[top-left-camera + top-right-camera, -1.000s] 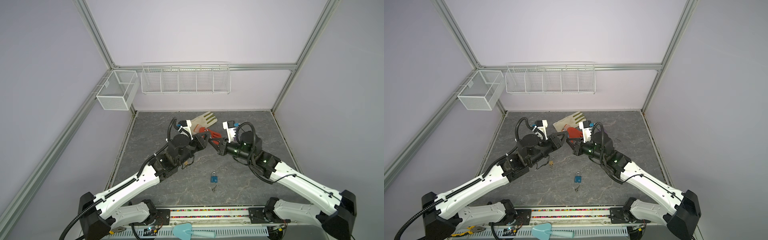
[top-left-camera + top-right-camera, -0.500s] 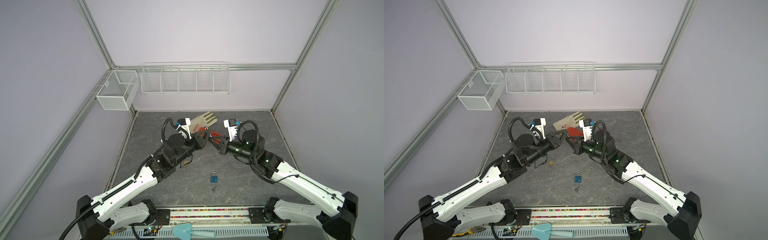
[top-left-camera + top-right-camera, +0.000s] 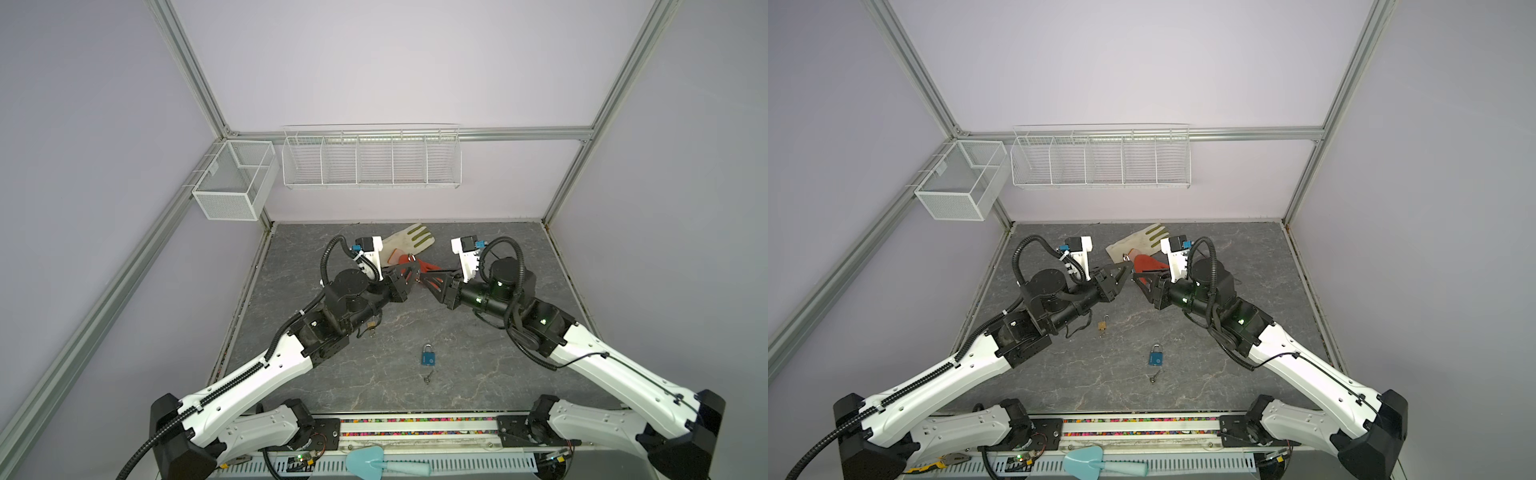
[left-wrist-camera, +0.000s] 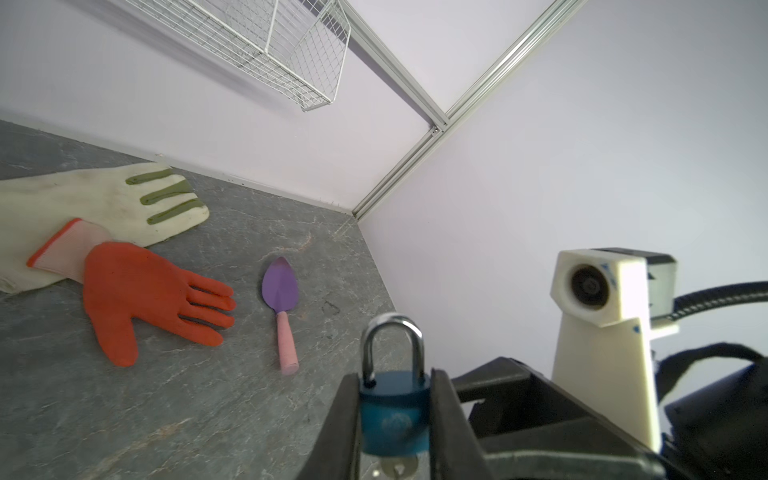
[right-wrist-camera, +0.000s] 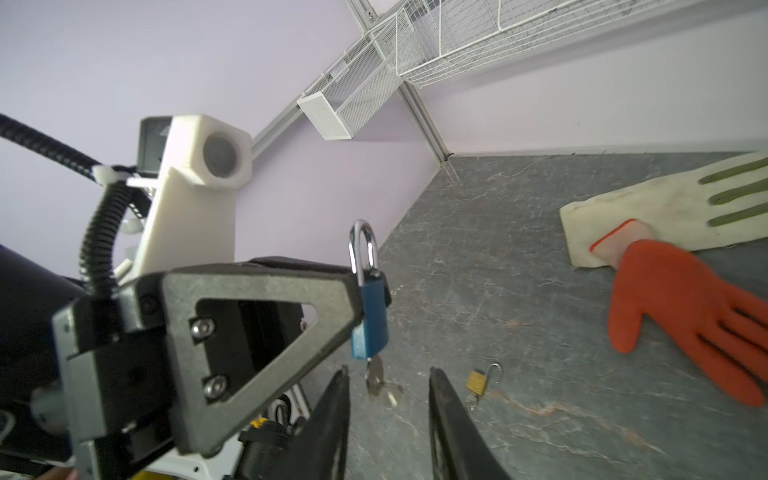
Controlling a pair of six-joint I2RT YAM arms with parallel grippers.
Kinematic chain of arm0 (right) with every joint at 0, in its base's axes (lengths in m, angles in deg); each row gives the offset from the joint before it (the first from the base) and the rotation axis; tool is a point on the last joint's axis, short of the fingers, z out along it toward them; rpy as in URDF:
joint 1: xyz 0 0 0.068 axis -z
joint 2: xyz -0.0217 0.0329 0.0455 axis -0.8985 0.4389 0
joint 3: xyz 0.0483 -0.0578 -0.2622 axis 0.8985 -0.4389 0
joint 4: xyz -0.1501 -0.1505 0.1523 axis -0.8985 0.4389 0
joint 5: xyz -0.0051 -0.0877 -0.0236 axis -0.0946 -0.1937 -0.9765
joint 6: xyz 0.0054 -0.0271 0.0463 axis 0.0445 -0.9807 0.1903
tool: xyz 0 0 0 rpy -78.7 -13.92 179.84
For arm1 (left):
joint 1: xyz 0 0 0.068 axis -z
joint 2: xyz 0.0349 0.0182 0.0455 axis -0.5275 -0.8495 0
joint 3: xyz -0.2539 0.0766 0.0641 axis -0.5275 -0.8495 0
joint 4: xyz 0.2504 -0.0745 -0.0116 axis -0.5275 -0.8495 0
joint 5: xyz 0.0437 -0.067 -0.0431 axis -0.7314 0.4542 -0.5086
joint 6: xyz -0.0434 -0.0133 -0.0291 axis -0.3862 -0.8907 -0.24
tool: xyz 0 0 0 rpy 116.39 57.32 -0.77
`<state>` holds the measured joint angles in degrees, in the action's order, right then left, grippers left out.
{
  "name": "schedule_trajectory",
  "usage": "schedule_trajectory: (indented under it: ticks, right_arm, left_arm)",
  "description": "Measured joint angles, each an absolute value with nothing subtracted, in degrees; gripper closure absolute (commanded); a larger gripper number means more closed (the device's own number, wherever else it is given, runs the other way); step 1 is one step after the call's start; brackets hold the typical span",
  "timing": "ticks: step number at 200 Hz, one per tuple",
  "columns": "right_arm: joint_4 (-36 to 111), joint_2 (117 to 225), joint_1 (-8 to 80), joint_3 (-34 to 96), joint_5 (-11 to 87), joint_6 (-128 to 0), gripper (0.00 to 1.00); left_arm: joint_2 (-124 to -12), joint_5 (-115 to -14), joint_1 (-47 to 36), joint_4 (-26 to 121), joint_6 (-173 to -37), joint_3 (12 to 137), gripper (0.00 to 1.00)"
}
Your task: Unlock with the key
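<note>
- Padlocks, three: raised blue padlock (image 4: 392, 415), blue padlock on the table (image 3: 428, 357), brass padlock (image 3: 1103, 326) to its left.
- Keys, three visible: inserted key (image 5: 375, 374), loose key (image 3: 428, 378), key by the brass padlock.
- Gloves, two: cream glove (image 4: 104, 203), orange glove (image 4: 141, 291).
- Trowels, two: purple trowel (image 4: 280, 291), pale blue trowel (image 3: 386, 463).
- Wire baskets, two: mesh basket (image 3: 232, 183), long rack (image 3: 372, 156).

Padlock (image 4: 392, 419): blue painted body, satin; shackle (image 4: 368, 353) polished metal, glossy. Desk (image 4: 187, 395): grey veined stone look, matt. Orange glove (image 4: 137, 291): rubbery, smooth coat. Cream glove (image 4: 83, 199): rough, soiled cloth.
</note>
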<state>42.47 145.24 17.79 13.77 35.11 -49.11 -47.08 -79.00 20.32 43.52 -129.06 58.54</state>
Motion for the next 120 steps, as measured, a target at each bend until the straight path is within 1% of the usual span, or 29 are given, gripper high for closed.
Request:
schedule_trajectory:
  ticks: [11,58,78,120]
  right_arm:
    - [44.7,144.5,17.8,14.5,34.4,-50.3,0.44]
    - [56.3,143.1,17.7,19.0,29.6,-53.5,0.30]
    - [61.7,144.4,17.7,22.6,27.9,-55.1,0.27]
    - [70.7,150.6,17.2,31.1,26.8,-57.2,0.24]
  left_arm:
    - [-46.2,-80.2,20.3,42.6,-126.6,58.5,1.00]
    - [-41.1,-83.1,20.3,43.0,-115.1,52.5,1.00]
    - [-40.3,-84.3,21.2,44.0,-110.1,48.9,1.00]
    - [-40.2,-88.6,26.1,50.3,-100.5,41.9,1.00]
